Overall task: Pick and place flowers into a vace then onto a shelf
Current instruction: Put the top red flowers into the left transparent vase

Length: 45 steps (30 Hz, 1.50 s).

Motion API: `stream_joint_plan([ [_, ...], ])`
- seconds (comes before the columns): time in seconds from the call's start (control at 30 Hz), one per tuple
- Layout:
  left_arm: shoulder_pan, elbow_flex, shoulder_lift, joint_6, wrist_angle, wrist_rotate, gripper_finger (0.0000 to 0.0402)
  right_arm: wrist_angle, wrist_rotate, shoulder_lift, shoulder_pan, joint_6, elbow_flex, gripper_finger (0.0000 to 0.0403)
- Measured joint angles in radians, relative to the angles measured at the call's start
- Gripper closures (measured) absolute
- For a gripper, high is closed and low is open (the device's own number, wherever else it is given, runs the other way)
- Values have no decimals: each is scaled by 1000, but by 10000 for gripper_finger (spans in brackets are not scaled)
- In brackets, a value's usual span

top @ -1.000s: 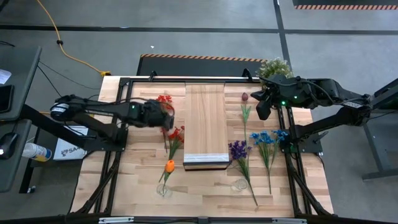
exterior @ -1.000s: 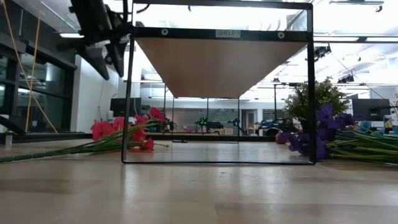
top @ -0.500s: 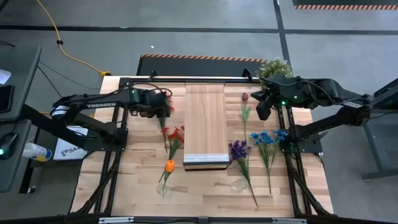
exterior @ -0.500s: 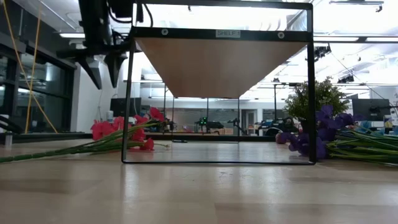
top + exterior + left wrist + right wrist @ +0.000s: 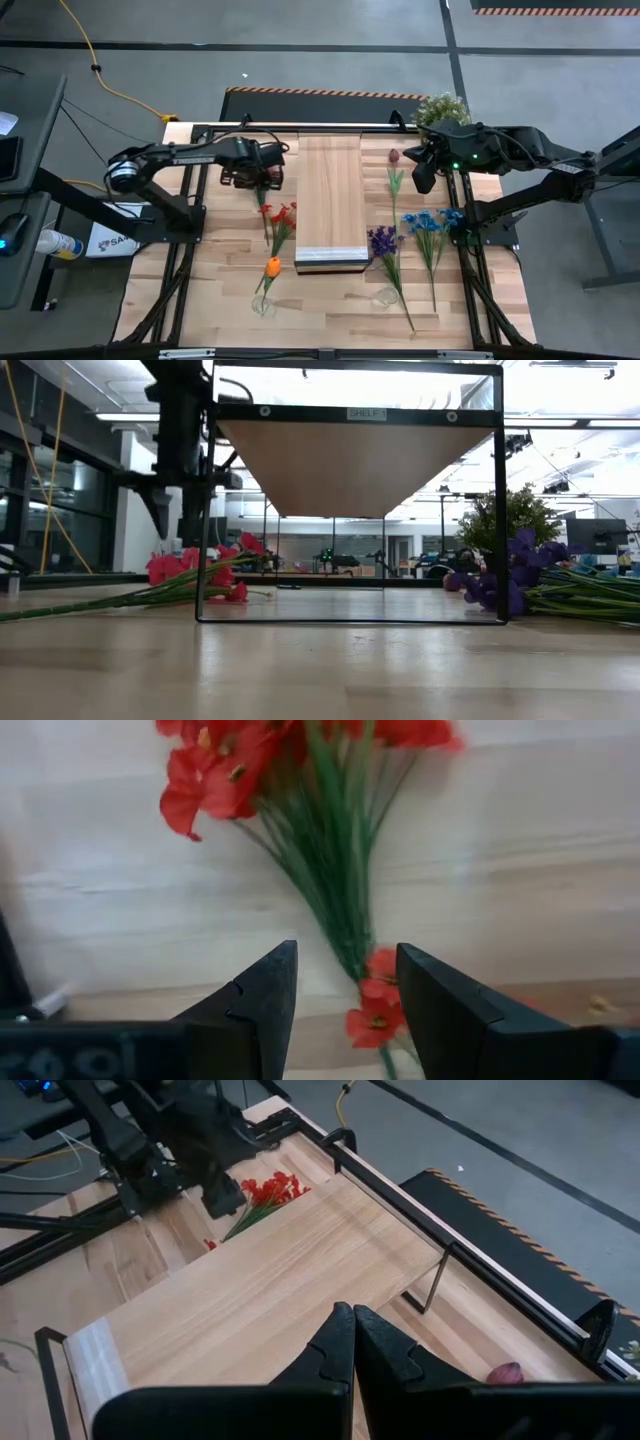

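1. Slatted light-wood table [image 5: 330, 300], set on a grey concrete floor [image 5: 330, 60] crossed by dark lines, with a yellow cable [image 5: 100, 70] trailing off to the left.
2. Long light-wood shelf [image 5: 330, 200] raised on a black frame down the middle of the table, pale front edge toward the near side; nothing on top in the high view.
3. Left of the shelf: red flowers [image 5: 280, 215] lying flat, a second red cluster [image 5: 300, 760] further back under the left arm, an orange flower [image 5: 272, 267] nearer the front edge.
4. Right of the shelf: a dark maroon bud [image 5: 394, 156] on a green stem, blue flowers [image 5: 428, 222], purple flowers [image 5: 382, 240], all lying flat.
5. Two small clear glass items [image 5: 262, 305], possibly vases, near the front edge; too faint to tell for sure.
6. Bushy pale-green potted plant [image 5: 440, 108] at the far right corner.
7. Left gripper [image 5: 262, 178] hanging above the red stems [image 5: 335, 910] just left of the shelf, fingers [image 5: 260, 1005] partly spread, nothing between them, not touching the flowers.
8. Right gripper [image 5: 352, 1342] waiting at the far right, up over the table beside the shelf end, fingers pressed together and empty.
9. Low view: open office room behind, tall windows [image 5: 60, 510] at left, ceiling lights, desks in the distance.
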Motion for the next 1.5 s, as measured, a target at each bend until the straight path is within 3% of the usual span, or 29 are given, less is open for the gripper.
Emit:
stream_joint_plan([
  [0.37, -5, -3, 43, -21, -15, -3, 197, 0, 0, 0, 0, 3, 0, 402],
  [0.73, -5, -13, -41, -6, -26, 29, 197, 0, 0, 0, 0, -3, 0, 402],
  [1.5, -5, -13, -54, 87, 3, -111, 197, 0, 4, 0, 0, 0, 0, 402],
])
